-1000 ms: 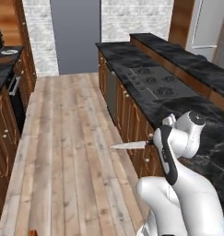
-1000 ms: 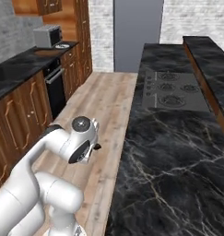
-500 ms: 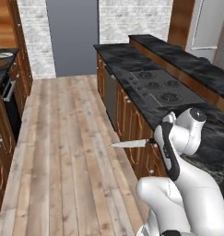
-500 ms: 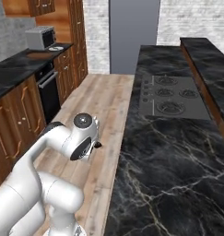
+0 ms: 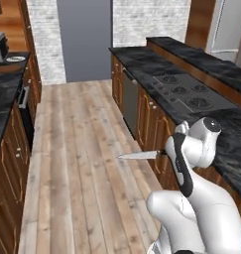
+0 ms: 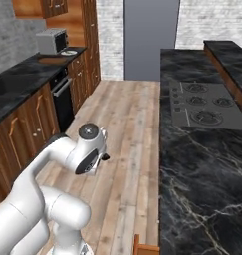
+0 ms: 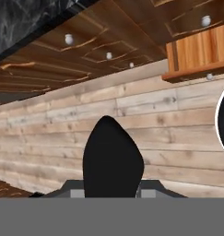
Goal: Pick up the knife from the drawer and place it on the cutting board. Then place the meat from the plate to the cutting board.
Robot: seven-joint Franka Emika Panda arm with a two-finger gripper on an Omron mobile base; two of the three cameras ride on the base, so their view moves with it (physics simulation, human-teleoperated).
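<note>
So far I had only the knife (image 5: 138, 156) pinched in my fingers, carried level above the wooden floor (image 5: 77, 149); placing it on the board, then moving the meat, remained.

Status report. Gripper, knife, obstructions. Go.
Fingers shut on knife. Blade level, pointing out over the floor, beside the cabinets. Nothing seen near the blade.

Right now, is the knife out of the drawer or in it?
Out. The knife sticks out level over the wooden floor, handle end at the gripper, which is shut on it.
</note>
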